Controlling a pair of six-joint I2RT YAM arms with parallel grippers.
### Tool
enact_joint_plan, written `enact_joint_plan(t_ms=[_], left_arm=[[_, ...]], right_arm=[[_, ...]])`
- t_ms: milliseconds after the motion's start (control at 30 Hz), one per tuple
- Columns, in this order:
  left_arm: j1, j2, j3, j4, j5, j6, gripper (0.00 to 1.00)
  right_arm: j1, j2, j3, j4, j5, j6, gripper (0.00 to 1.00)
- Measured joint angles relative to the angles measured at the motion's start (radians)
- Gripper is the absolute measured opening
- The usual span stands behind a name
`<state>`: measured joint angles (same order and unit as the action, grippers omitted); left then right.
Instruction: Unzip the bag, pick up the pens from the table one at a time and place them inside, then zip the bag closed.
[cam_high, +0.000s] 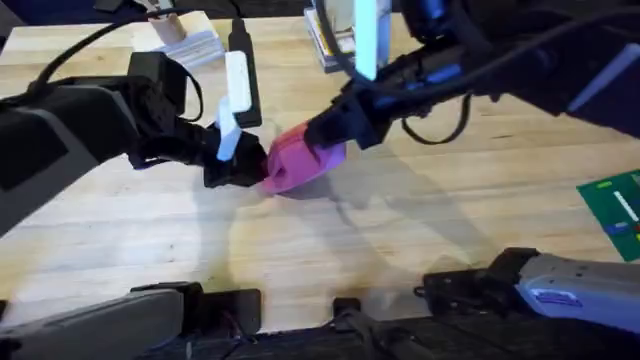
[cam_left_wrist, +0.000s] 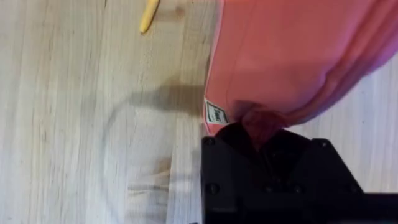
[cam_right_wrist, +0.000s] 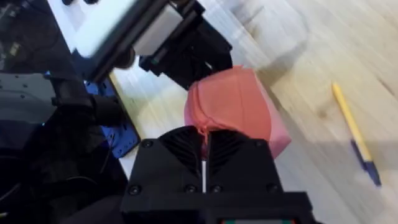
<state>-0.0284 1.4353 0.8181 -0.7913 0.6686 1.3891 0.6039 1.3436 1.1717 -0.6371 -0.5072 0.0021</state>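
The pink bag (cam_high: 297, 163) hangs bunched just above the table (cam_high: 400, 250), held between both arms. My left gripper (cam_high: 240, 170) comes in from the left and is shut on the bag's left end. In the left wrist view, the bag (cam_left_wrist: 280, 56) has its fabric pinched in that gripper (cam_left_wrist: 258, 134). My right gripper (cam_high: 335, 130) reaches down from the far right and is shut on the other end, seen close up as the gripper (cam_right_wrist: 204, 140) pinching the bag (cam_right_wrist: 233, 99). A yellow pen (cam_right_wrist: 354, 134) with a dark tip lies on the wood beside the bag; its end also shows as the pen (cam_left_wrist: 149, 15).
Behind the bag show a black bar (cam_high: 246, 55) and a white stick-shaped part of my left arm. A stack of books (cam_high: 335, 40) and a small wooden holder (cam_high: 170, 25) stand at the back edge. A green board (cam_high: 615, 210) sits at the right edge.
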Motion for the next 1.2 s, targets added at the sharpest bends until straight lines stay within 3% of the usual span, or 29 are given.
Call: enact_joint_plan(t_ms=[100, 300, 333, 733, 1000, 1200], left_arm=[[-0.001, 0.0, 0.0, 0.003, 0.025, 0.0, 0.042], [-0.009, 0.0, 0.0, 0.007, 0.093, 0.0, 0.042], [-0.013, 0.0, 0.0, 0.016, 0.125, -0.001, 0.042], [-0.025, 0.0, 0.003, 0.014, 0.138, 0.0, 0.042], [-0.025, 0.0, 0.003, 0.014, 0.139, 0.0, 0.042], [-0.025, 0.0, 0.003, 0.014, 0.139, 0.0, 0.042]], right_arm=[[-0.041, -0.03, 0.0, -0.052, -0.007, 0.007, 0.071], [-0.178, -0.146, 0.001, -0.127, -0.049, 0.017, 0.905], [-0.206, -0.169, 0.004, -0.145, -0.056, 0.015, 0.974], [-0.476, -0.357, 0.005, -0.286, -0.075, 0.018, 0.997], [-0.52, -0.363, 0.006, -0.308, -0.057, -0.004, 0.997], [-0.52, -0.318, 0.006, -0.404, 0.024, -0.211, 0.997]])
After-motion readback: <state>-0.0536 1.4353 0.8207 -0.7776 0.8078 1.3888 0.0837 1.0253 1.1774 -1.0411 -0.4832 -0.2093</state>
